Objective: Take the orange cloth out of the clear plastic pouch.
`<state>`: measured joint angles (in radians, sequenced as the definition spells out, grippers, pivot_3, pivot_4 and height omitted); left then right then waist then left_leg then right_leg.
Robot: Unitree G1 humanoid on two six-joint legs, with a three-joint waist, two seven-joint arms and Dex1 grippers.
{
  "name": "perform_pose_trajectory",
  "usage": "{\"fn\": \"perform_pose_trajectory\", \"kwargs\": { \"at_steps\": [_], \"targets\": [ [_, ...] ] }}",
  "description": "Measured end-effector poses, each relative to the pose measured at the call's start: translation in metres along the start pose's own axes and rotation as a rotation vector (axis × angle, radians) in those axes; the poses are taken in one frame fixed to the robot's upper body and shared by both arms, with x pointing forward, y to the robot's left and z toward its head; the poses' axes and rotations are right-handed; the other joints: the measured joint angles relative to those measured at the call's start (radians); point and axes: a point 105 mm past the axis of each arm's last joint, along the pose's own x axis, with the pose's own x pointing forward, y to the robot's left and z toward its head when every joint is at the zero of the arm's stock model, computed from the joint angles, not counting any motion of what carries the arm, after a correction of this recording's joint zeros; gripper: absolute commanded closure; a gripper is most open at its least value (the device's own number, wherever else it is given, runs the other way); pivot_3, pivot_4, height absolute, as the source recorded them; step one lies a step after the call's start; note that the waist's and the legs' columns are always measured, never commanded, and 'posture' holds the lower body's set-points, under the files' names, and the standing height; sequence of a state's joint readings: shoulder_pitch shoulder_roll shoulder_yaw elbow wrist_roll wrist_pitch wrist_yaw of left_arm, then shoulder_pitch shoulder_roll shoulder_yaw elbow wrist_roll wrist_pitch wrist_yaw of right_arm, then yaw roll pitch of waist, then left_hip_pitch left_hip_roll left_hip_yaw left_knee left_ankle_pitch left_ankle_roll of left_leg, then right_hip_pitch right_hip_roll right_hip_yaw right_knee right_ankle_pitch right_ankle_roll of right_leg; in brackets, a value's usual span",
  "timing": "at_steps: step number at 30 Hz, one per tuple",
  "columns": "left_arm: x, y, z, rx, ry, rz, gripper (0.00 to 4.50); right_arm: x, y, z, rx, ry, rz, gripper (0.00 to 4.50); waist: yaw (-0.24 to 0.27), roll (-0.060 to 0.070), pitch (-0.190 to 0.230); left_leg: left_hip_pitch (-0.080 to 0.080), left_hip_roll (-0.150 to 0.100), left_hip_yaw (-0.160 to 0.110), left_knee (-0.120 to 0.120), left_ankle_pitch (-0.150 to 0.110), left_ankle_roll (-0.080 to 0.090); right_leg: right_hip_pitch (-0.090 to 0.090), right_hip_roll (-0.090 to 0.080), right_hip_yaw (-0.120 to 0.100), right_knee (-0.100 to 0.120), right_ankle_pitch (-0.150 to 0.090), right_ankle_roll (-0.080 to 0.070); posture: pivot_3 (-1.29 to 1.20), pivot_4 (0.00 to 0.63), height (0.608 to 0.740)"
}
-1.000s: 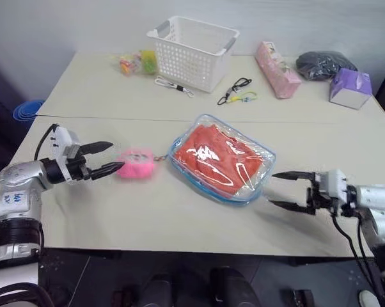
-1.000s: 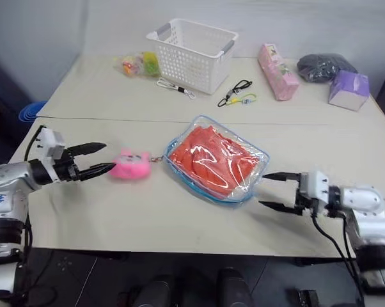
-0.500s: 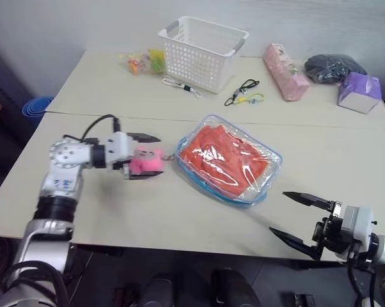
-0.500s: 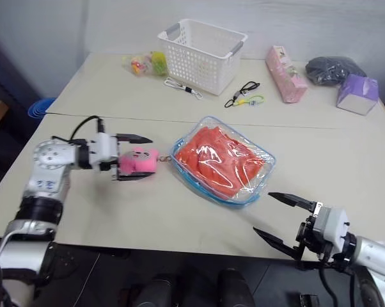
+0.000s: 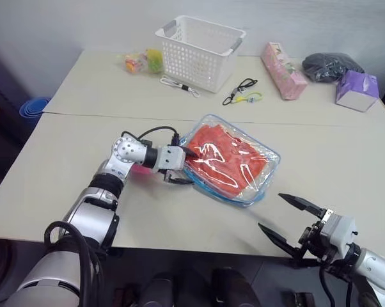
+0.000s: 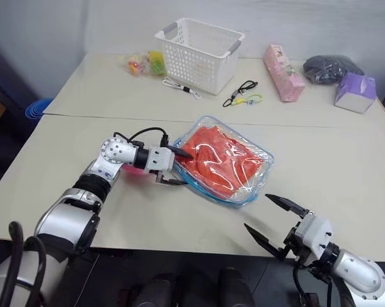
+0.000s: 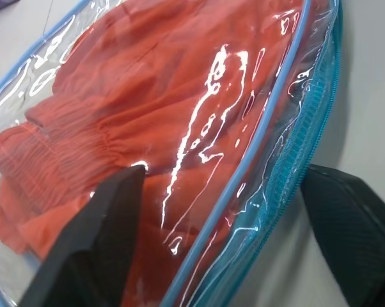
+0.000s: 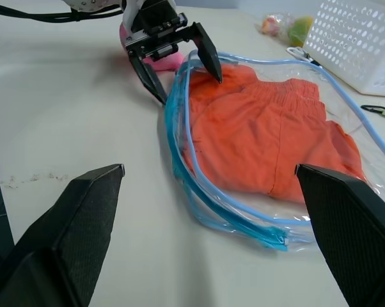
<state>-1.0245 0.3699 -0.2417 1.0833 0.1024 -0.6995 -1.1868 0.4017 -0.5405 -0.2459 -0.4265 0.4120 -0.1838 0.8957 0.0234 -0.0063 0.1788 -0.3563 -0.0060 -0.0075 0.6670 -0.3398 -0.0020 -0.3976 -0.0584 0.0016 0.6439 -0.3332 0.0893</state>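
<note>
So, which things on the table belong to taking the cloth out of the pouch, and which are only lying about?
Belong to the job:
- orange cloth, inside the pouch
- clear plastic pouch
- left claw, fingers astride the pouch's edge
- right claw, open, apart from the pouch

Only lying about:
- white basket
- pink packet
- purple box
- black bundle
- cords

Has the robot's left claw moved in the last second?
Yes. The left claw went from beyond the pink pom-pom to straddling the near edge of the clear plastic pouch.
</note>
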Motion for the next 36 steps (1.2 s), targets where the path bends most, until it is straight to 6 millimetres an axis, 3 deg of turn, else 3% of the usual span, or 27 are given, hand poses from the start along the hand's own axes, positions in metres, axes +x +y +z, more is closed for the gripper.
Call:
{"fn": "perform_pose_trajectory", "kwargs": {
  "at_steps": [9, 18, 26, 27, 30, 36],
  "targets": [
    [-0.002, 0.002, 0.008, -0.161, -0.132, 0.001, 4.33, -0.002, 0.003, -0.002, -0.022, 0.013, -0.007, 0.00, 0.000, 0.000, 0.000, 0.000, 0.000, 0.000, 0.000, 0.000, 0.000, 0.000, 0.000, 0.000, 0.001, 0.000, 0.000, 0.00, 0.150, 0.740],
    [-0.007, -0.003, 0.032, -0.495, -0.365, -0.039, 4.42, -0.006, 0.008, -0.007, 0.025, 0.034, 0.013, 0.00, -0.004, 0.000, 0.000, 0.000, 0.001, -0.001, 0.001, 0.000, 0.000, 0.000, 0.000, 0.001, 0.003, 0.000, 0.000, 0.00, 0.150, 0.740],
    [0.024, -0.021, 0.033, -0.461, -0.249, 0.011, 4.42, -0.013, 0.010, -0.016, 0.045, 0.074, 0.020, 0.00, 0.003, 0.000, 0.000, 0.000, 0.000, -0.001, 0.001, 0.000, 0.000, 0.001, -0.001, 0.001, 0.001, 0.000, 0.000, 0.00, 0.150, 0.740],
    [0.033, -0.026, 0.037, -0.495, -0.263, 0.025, 3.97, -0.017, 0.012, -0.021, 0.057, 0.096, 0.020, 0.00, 0.004, 0.000, 0.000, 0.000, 0.000, -0.001, 0.001, 0.000, 0.001, 0.001, -0.001, 0.001, 0.001, 0.000, 0.000, 0.00, 0.150, 0.740],
    [0.051, -0.032, 0.050, -0.551, -0.281, 0.038, 3.17, -0.021, 0.012, -0.022, 0.056, 0.102, 0.016, 0.00, 0.002, 0.000, 0.000, 0.000, 0.000, -0.001, 0.001, 0.000, 0.001, 0.001, -0.001, 0.002, 0.001, 0.000, 0.000, 0.00, 0.150, 0.740],
    [0.053, -0.025, 0.072, -0.512, -0.313, 0.078, 1.27, -0.032, 0.005, -0.012, 0.037, 0.097, -0.045, 0.00, -0.001, 0.001, 0.000, 0.003, 0.001, 0.000, 0.000, 0.001, -0.002, 0.002, 0.000, 0.003, 0.001, 0.000, 0.000, 0.00, 0.150, 0.740]
  ]
}}
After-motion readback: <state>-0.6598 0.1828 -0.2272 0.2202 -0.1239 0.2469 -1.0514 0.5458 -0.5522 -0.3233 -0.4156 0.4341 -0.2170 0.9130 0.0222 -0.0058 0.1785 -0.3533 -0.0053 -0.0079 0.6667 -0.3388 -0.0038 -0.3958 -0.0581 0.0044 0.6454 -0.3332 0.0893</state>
